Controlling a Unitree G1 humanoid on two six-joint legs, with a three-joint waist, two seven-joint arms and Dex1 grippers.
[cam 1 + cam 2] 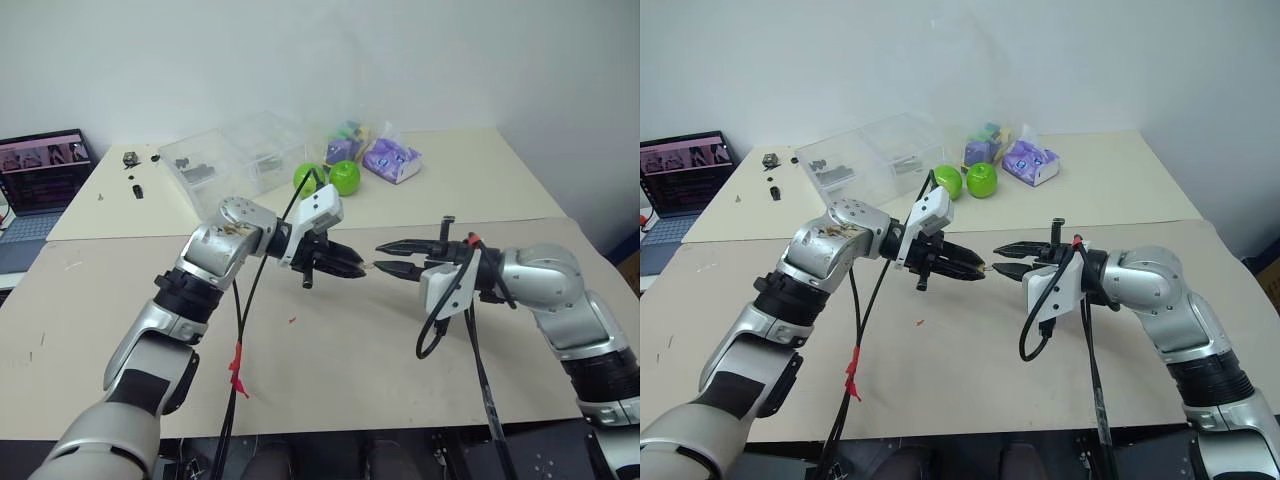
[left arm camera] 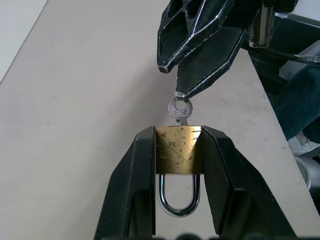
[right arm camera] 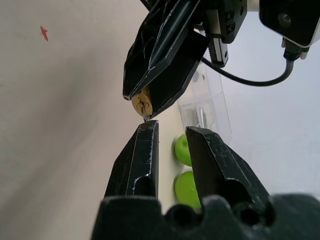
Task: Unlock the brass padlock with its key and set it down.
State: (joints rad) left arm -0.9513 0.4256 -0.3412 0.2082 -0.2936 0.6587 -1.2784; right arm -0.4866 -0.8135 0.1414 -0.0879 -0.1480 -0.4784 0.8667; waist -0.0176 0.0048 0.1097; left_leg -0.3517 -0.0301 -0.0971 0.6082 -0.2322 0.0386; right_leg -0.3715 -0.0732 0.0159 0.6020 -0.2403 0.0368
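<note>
Clamped between the two black fingers point(image 2: 131, 185) of the left gripper point(image 2: 177, 150) sits the brass padlock point(image 2: 178, 155), held by the flat sides of its body, with the silver shackle looping back toward the wrist and still seated in the body. Its yellow-gold face is speckled and scuffed, and the keyhole end faces outward. From that end the key point(image 2: 179, 109) sticks out, its small round silver bow just beyond the left fingertips. The right gripper point(image 3: 169, 131) comes in nose to nose with the left one, above the tabletop point(image 1: 330, 350); its jaws are narrow with a gap between them, and one fingertip touches the key's bow rather than pinching it. The step in hand appears to be the turning of the key, already inserted. The next move likely calls for a squarer pinch on the bow, then a twist about the key's axis while the left gripper holds the body steady.
</note>
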